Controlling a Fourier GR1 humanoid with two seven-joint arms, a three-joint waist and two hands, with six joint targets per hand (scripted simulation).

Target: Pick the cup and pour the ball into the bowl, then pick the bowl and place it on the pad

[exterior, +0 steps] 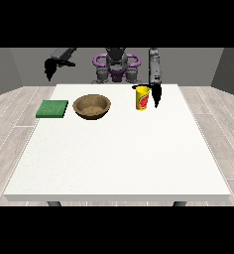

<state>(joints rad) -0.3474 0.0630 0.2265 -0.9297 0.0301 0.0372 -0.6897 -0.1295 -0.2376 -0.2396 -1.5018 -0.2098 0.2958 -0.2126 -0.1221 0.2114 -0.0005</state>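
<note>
The near half of the white table [114,163] is bare white surface. Farther back, three things stand in a rough row across it. At the view's left lies a flat green pad [52,108], square, close to the table's left edge. Just right of it, apart from it, sits a brown wooden bowl [91,106], mouth up. Right of the bowl, with a gap between, stands a yellow cup [142,97], upright, its long axis vertical and its mouth up; it bears a red label, but no writing can be read. No ball shows from this view.

The hand at the view's right [155,95] hangs just beside the cup's right side, pointing down; whether it touches the cup, and how its fingers lie, I cannot tell. Farthest back, the hand at the view's left [50,68] hangs beyond the table's far left corner, well apart from everything; its fingers cannot be made out either.
</note>
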